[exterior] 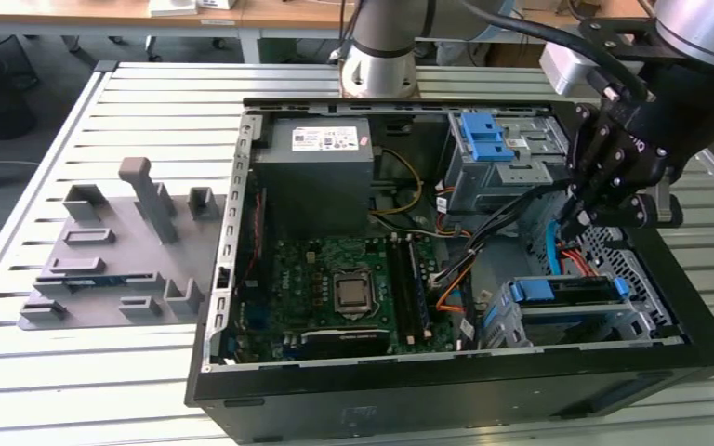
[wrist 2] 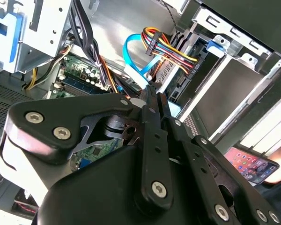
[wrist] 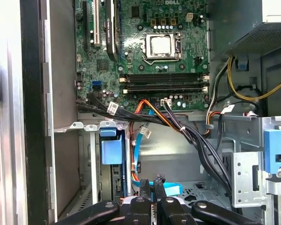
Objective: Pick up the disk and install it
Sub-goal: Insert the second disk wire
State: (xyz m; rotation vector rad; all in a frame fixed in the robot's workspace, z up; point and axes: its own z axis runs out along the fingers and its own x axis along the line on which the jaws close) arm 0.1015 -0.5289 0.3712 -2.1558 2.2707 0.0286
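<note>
1. My hand (exterior: 584, 216) hangs inside the open computer case (exterior: 332, 390), fingers pinched together, holding nothing.
2. The disk (exterior: 568, 290) sits in its cage below the hand, toward the case's front, long axis crosswise.

One open computer case (exterior: 456, 390) lies on one slatted metal table (exterior: 146, 93); inside sit one motherboard (exterior: 332, 288) with one filled CPU socket (exterior: 352, 289), one grey power supply (exterior: 320, 149), and two metal drive cages (exterior: 506, 153), each with one blue plastic part; one grey fixture plate (exterior: 109, 255) lies beside the case; one robot arm (exterior: 389, 37) carries one gripper (exterior: 580, 212).
</note>
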